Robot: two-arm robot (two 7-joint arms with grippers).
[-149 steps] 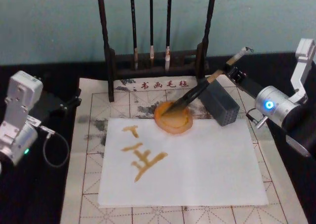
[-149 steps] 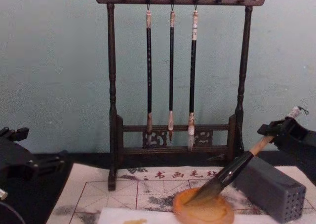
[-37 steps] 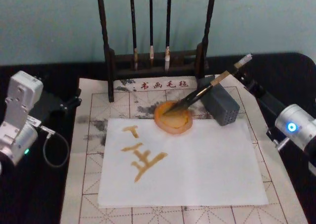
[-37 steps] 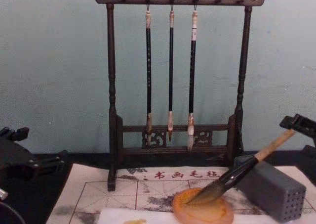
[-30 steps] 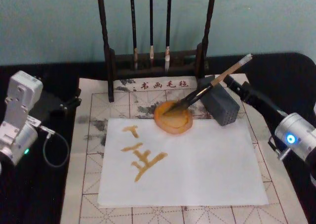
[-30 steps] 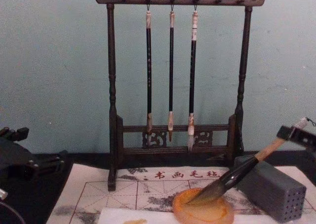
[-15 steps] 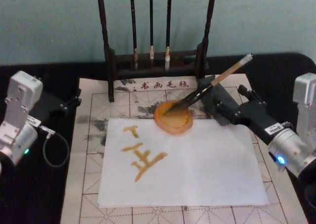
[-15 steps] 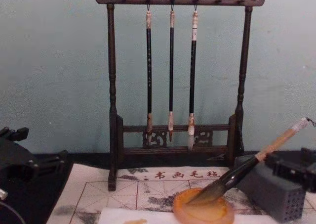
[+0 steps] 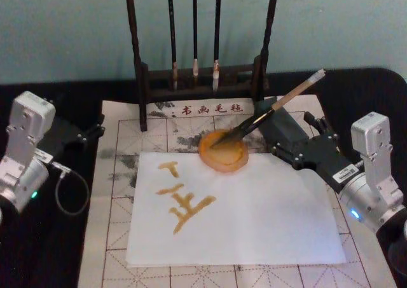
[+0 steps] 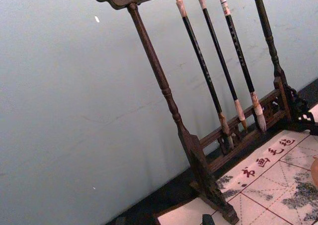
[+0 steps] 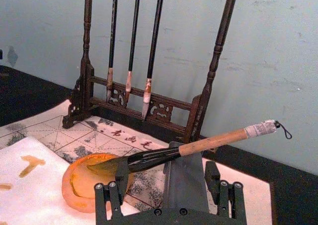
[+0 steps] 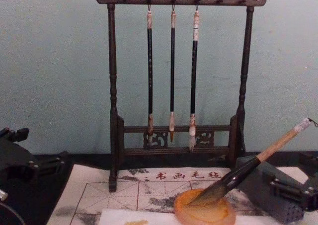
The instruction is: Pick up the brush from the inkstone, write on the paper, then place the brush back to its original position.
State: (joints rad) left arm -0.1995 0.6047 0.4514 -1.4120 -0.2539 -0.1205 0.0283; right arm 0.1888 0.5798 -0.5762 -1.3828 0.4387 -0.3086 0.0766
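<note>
Resting tuft-down in the inkstone (image 9: 223, 151), the brush (image 9: 270, 110) was propped on the grey block (image 11: 184, 178); the right end effector (image 9: 299, 149) was seen spread apart beside it, nothing gripped, while the paper (image 9: 267, 212) bore yellowish strokes

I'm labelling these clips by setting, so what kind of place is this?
Probably a calligraphy practice desk: a wooden brush rack with hanging brushes, a red-gridded mat, and the paper bearing brushed strokes.

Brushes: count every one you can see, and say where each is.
4. Three thin brushes hang side by side on the rack; the thick brush leans with its tuft in the inkstone.
</note>
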